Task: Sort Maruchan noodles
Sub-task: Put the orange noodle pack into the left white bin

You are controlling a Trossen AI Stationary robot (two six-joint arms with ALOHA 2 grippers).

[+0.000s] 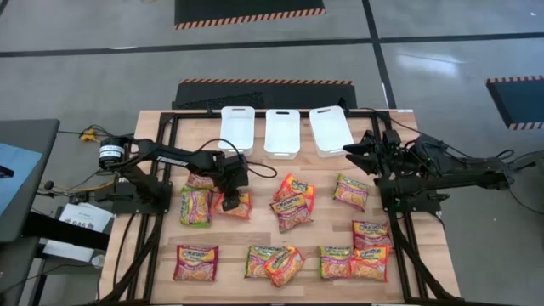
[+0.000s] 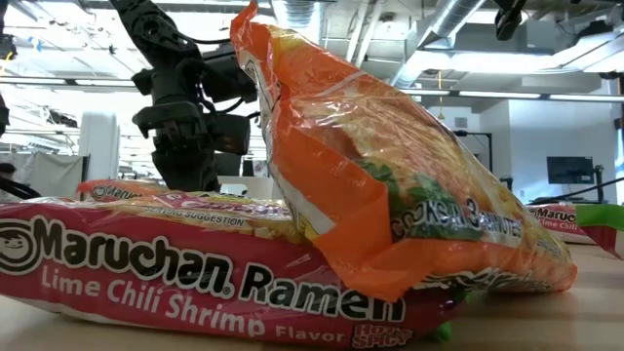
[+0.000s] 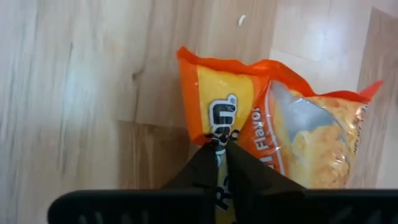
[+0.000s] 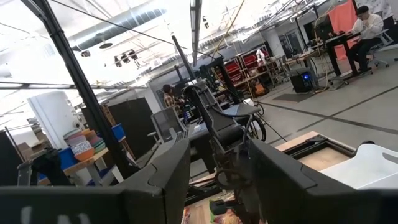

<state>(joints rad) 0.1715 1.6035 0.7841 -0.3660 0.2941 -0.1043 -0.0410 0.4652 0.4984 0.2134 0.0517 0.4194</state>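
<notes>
Our left gripper (image 3: 221, 142) pinches the orange packet (image 3: 249, 118) near its logo, on the table's left. Light, crinkly, slippery; brittle noodles inside. Right gripper (image 4: 217, 168) waits open.

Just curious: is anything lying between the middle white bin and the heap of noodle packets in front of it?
No. In the high view, only bare wooden tabletop separates the middle white bin from the packet heap.

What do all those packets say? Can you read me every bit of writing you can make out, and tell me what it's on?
"Maruchan Ramen", "Lime Chili Shrimp", "Flavor": on the pink packet lying in front, low view.
"Flavor", partly cut off: on the orange packet pinched by the left gripper, left wrist view.
"Cooks in 3 minutes": on the tilted orange packet, low view.
"Maruchan": on several packets in the high view; their other print is too small to read.
</notes>
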